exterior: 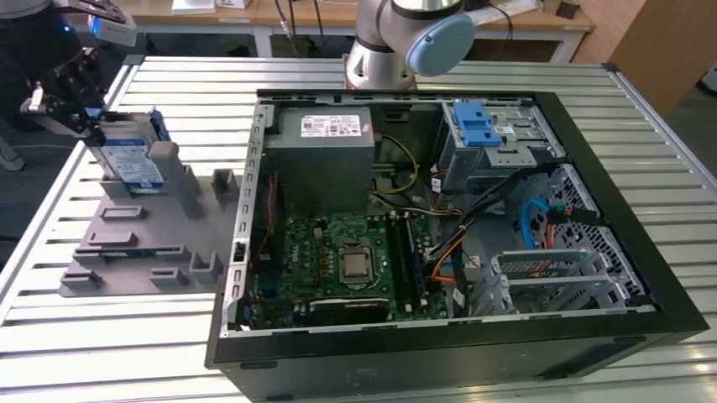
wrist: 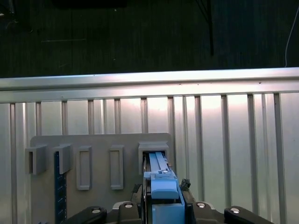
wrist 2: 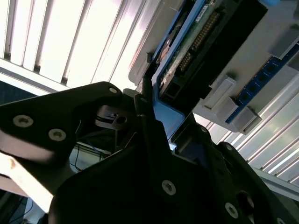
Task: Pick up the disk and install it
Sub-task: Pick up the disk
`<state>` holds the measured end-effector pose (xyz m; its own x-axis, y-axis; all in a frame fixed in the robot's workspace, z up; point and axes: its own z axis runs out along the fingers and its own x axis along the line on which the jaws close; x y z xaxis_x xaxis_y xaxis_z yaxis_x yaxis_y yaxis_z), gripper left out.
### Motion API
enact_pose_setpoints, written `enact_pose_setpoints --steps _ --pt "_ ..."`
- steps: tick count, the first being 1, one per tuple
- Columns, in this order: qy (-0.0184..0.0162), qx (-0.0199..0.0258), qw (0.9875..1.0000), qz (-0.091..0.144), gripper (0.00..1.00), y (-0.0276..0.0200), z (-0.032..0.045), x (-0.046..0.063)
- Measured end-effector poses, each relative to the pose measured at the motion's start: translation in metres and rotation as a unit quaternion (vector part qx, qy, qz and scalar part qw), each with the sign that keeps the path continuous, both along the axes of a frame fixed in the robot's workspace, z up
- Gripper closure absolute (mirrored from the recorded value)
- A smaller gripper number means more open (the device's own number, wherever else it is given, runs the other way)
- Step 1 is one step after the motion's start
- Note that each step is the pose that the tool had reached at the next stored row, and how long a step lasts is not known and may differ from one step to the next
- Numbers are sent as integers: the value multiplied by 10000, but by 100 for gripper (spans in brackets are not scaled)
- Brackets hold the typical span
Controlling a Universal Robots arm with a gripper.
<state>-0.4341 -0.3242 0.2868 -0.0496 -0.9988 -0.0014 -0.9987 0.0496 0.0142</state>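
The disk (exterior: 129, 159) stands on edge in a slot at the far end of a grey holder (exterior: 146, 243), on the exterior view's left. It is silver with a white-and-blue label and blue rails. My gripper (exterior: 93, 124) is at its upper end. In the first wrist view the fingers (wrist: 140, 198) are on both sides of the blue carrier (wrist: 163, 196), and the gripper is still closing on it. The second wrist view shows the disk's circuit-board underside (wrist 2: 196, 42) just beyond the black fingers (wrist 2: 149, 116).
An open computer case (exterior: 448, 344) lies to the exterior view's right of the holder, with a grey power-supply box (exterior: 325, 159) and a drive bay with a blue latch (exterior: 482, 126). The arm's base (exterior: 392, 42) stands behind it. The slatted table (exterior: 67, 336) ends just beyond the holder.
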Motion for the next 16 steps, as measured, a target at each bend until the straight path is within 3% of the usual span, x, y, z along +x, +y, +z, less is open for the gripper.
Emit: enact_pose_setpoints --steps 1,3,16 --pt "0 0 10000 4 60 0 0 0" --pt "-1 0 10000 15 64 0 -1 0" --pt "-2 -8 9999 150 62 0 -1 0"
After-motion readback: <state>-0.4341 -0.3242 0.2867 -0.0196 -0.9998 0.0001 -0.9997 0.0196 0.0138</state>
